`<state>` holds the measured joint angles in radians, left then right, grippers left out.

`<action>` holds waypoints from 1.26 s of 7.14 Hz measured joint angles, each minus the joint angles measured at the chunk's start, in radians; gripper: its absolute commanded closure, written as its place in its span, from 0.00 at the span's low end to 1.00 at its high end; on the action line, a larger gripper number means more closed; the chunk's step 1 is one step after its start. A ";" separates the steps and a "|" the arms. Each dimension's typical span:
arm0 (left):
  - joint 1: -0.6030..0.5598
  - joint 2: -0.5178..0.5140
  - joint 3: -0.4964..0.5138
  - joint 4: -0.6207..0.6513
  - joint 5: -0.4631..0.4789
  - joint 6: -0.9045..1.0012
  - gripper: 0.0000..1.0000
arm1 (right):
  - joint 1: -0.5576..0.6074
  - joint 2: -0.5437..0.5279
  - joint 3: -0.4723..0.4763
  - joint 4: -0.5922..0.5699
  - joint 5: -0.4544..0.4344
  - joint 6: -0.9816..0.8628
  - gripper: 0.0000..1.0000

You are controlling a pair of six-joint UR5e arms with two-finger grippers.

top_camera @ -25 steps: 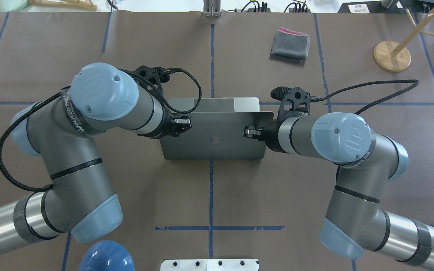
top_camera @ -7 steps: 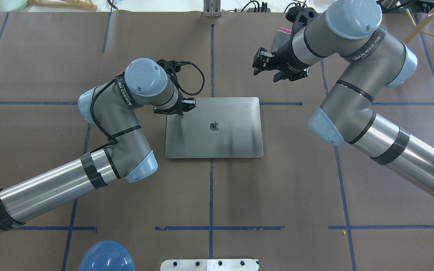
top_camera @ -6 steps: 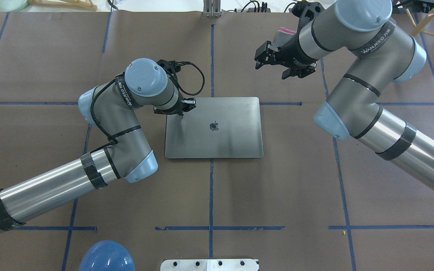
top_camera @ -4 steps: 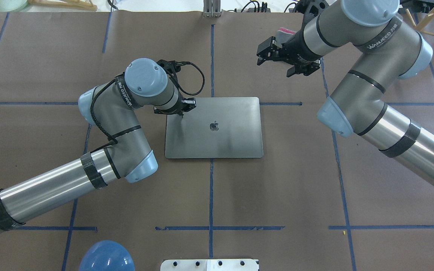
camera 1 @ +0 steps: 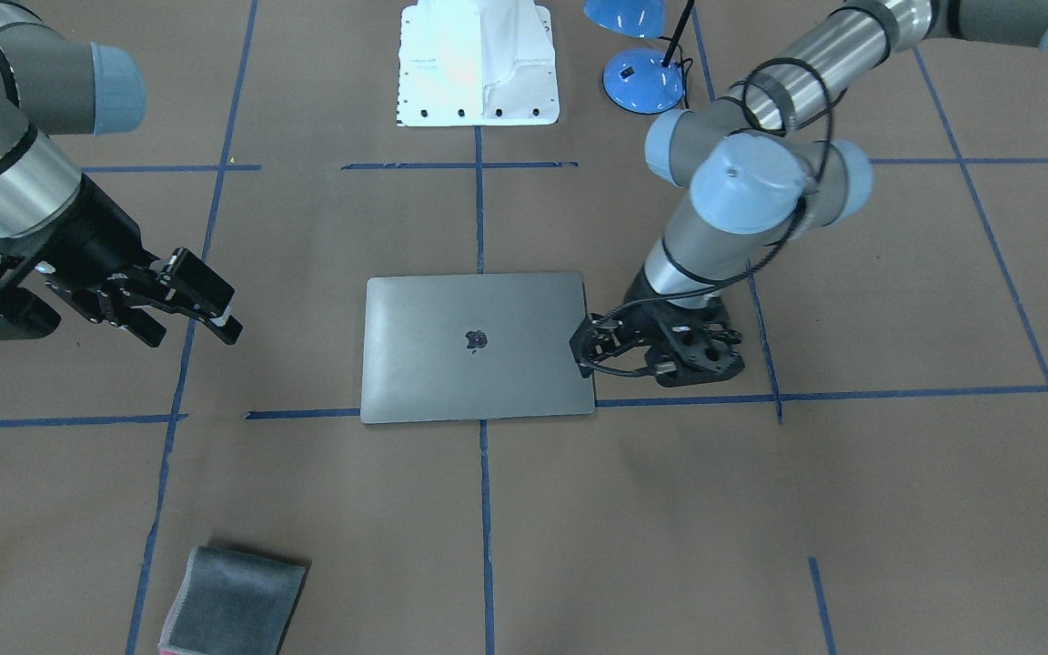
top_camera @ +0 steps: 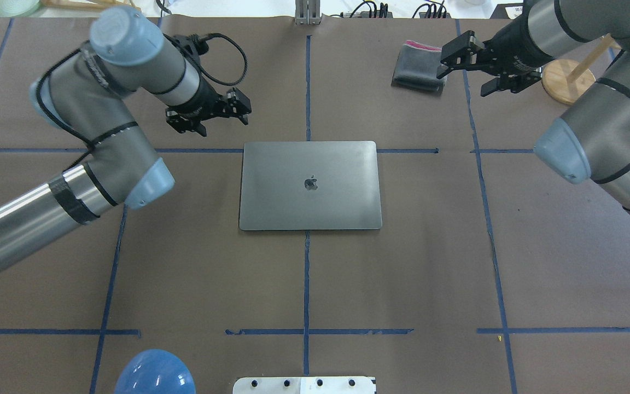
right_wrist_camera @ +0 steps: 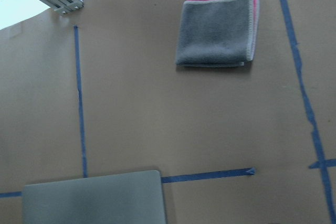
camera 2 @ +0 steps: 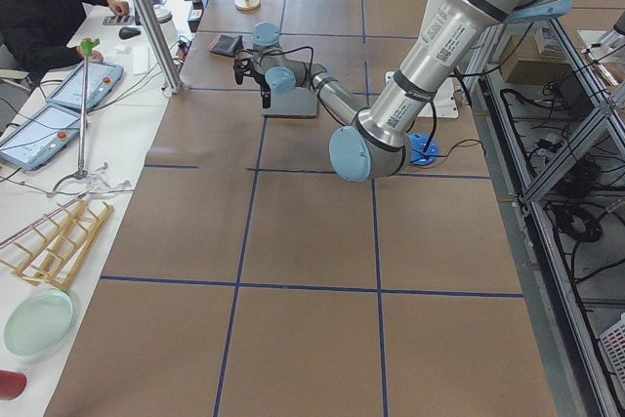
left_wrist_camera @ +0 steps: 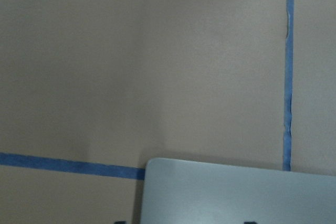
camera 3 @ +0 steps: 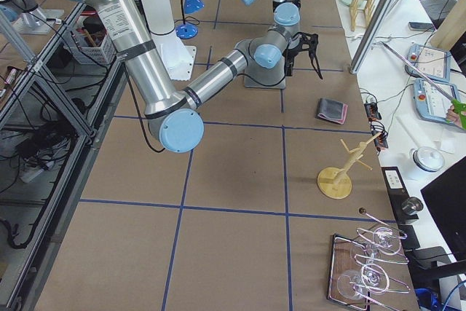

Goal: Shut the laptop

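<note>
The left gripper (top_camera: pixel 221 120) hangs above the worktop (top_camera: pixel 402 273) with its two fingers spread apart and nothing between them. In the overhead view it sits just past the far left corner of the laptop (top_camera: pixel 309 202) and does not touch it. Its wrist camera looks down on that rounded corner (left_wrist_camera: pixel 236 192) beside a strip of blue tape (left_wrist_camera: pixel 68 165).

The right gripper (top_camera: pixel 465 72) is also spread wide and empty. It is raised well off to the far right of the laptop, and in the overhead view it lines up with the edge of a folded grey cloth (top_camera: pixel 418 68) (pink shows along one fold). The front view puts this gripper (camera 1: pixel 186 307) high over bare worktop, well apart from the cloth (camera 1: pixel 233 605).

The laptop lies shut and flat at the middle of the worktop. Its lid faces up with the dark logo (top_camera: pixel 310 183) showing, and its edges run square with the tape lines.

A round wooden stand base (top_camera: pixel 566 82) sits behind the right arm. A blue dome (top_camera: pixel 153 373) shows at the near edge.
</note>
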<state>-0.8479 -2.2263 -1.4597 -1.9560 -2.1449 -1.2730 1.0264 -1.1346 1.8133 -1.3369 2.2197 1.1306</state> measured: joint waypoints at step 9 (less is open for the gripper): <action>-0.588 0.601 -0.275 0.317 -0.215 1.083 0.00 | 0.514 -0.511 0.056 -0.338 0.165 -1.205 0.00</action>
<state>-1.4363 -1.6251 -1.7343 -1.6392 -2.3594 -0.1902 1.5403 -1.6459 1.8693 -1.6749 2.3845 -0.0741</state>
